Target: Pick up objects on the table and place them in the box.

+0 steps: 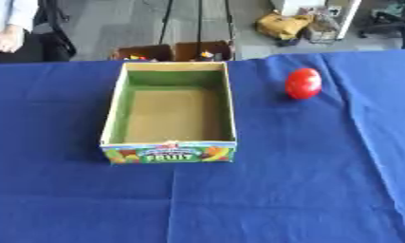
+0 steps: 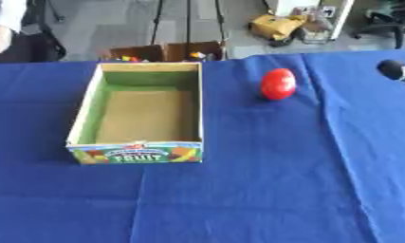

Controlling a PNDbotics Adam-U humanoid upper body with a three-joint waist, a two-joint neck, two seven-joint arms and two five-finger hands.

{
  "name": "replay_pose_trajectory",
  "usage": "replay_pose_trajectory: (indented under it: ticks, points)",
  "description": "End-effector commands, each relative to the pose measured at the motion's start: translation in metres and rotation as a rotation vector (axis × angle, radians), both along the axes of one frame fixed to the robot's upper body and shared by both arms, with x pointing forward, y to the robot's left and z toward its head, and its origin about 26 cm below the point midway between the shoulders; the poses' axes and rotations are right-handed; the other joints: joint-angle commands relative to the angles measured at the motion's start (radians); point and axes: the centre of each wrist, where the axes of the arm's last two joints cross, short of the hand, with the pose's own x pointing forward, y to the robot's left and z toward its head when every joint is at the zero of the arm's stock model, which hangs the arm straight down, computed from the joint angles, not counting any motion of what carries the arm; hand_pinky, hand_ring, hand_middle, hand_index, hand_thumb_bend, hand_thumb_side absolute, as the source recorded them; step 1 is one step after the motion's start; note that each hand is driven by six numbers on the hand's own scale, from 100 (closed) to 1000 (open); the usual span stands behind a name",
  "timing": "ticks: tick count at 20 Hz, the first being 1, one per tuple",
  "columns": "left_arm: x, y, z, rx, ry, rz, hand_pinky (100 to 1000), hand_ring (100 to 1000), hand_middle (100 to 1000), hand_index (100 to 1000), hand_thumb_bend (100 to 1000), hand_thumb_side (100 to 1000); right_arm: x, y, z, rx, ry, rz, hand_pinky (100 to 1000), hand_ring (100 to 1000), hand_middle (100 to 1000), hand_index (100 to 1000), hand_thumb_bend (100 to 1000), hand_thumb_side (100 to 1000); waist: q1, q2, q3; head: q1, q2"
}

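Observation:
A red rounded fruit-like object (image 1: 303,83) lies on the blue tablecloth, to the right of the box and apart from it. The open cardboard box (image 1: 115,107) stands at the table's middle, with a green inner wall, a brown floor and a fruit label on its near side; nothing lies inside it. In the right eye view a black rounded tip of my right hand (image 2: 393,69) shows at the right edge, well to the right of the red object and not touching it. My left hand shows in neither view.
The blue cloth (image 1: 238,199) covers the table, with bare cloth all round the box. Past the far edge are cartons (image 1: 174,51), stand legs and a yellow bag (image 1: 281,24) on the floor. A seated person is at the far left.

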Motion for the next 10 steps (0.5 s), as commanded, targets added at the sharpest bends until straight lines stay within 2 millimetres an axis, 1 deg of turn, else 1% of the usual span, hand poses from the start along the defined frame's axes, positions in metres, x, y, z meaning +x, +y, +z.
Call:
replay_pose_trajectory:
  ticks: [1,5,10]
  points:
    - [-0.004,0.0,0.012,0.034,-0.039,-0.004,667,757,767,959,100,939,-0.003,-0.014,0.013,-0.067,0.02,-0.04,732,928,877,929,583,1000,-0.003,-0.013,0.004,-0.012,-0.018]
    - [-0.003,0.0,0.012,0.036,-0.041,-0.008,666,756,767,959,100,939,0.002,-0.014,0.006,-0.101,0.048,-0.031,730,925,880,927,585,1000,-0.002,-0.006,0.01,-0.02,-0.023]
    - [-0.003,-0.002,0.012,0.039,-0.044,-0.018,665,755,767,959,100,939,0.01,-0.008,0.002,-0.145,0.073,0.003,732,925,883,927,587,1000,-0.002,0.0,0.019,-0.033,-0.026]
